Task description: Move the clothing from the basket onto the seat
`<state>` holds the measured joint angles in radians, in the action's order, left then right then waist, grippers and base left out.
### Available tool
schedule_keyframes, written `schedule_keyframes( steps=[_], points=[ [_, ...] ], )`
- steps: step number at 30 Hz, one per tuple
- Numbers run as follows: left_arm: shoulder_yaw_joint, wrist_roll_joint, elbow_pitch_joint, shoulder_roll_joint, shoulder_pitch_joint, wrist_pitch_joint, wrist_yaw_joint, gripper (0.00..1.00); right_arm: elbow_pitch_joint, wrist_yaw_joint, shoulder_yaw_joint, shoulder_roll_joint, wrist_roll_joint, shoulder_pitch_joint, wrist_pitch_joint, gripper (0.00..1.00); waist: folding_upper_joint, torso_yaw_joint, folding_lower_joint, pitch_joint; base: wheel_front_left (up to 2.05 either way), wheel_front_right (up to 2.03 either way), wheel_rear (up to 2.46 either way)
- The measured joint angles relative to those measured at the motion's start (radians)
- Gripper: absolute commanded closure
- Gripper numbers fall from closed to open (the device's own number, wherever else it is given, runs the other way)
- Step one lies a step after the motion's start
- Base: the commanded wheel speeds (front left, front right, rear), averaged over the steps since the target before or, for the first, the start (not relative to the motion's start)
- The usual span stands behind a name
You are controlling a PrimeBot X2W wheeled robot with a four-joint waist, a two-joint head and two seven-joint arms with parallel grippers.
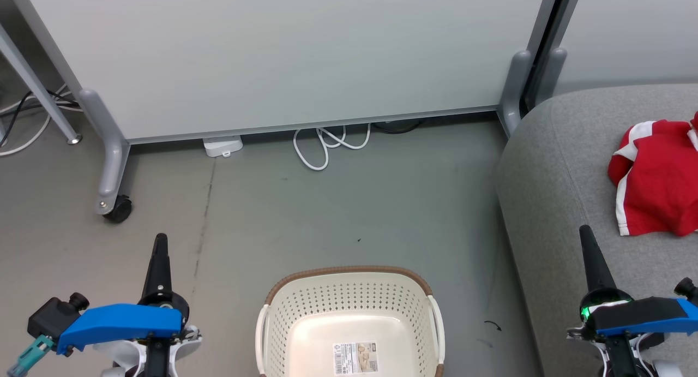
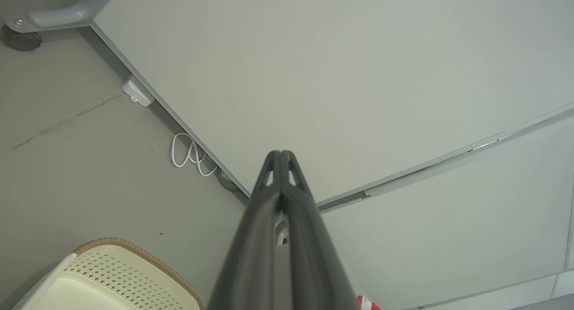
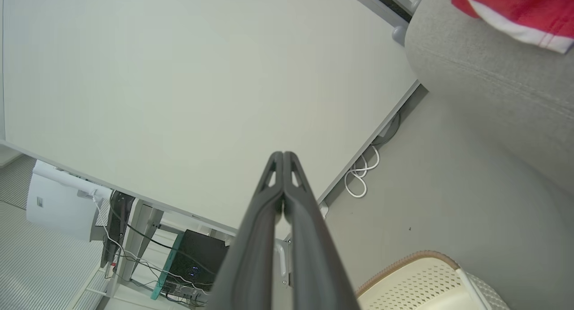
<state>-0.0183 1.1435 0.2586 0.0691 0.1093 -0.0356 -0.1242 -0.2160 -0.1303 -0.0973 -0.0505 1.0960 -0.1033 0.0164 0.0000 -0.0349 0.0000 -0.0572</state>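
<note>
The red clothing (image 1: 657,175) is seen lying on the grey seat (image 1: 545,175); the part of the basket (image 1: 349,279) that is shown is empty. The fingers of the left gripper (image 1: 161,240) and the right gripper (image 1: 586,232) are pressed together, with nothing grasped. The work is judged done, so the arms are best drawn away high, so that no cloth is caught.

Head view: high, facing forward and down at the floor (image 1: 354,213); basket (image 1: 349,300) near, at bottom edge; seat (image 1: 551,169) at right edge.
Left wrist view, right wrist view: low, tilted, facing the partition (image 2: 358,76).
Shared by all: basket, white cable (image 1: 331,144), partition.
</note>
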Motion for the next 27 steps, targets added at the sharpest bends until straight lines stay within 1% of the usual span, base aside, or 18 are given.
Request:
schedule_keyframes(
  steps=[27],
  points=[
    [-0.036, 0.243, -0.006, -0.001, 0.0, 0.065, 0.0, 1.0, -0.015, 0.0, -0.008, 0.0, 0.257, 0.0, -0.066, 1.0, 0.0, 0.015, 0.0001, 0.024, 0.0, 0.0, 0.0]
  ],
)
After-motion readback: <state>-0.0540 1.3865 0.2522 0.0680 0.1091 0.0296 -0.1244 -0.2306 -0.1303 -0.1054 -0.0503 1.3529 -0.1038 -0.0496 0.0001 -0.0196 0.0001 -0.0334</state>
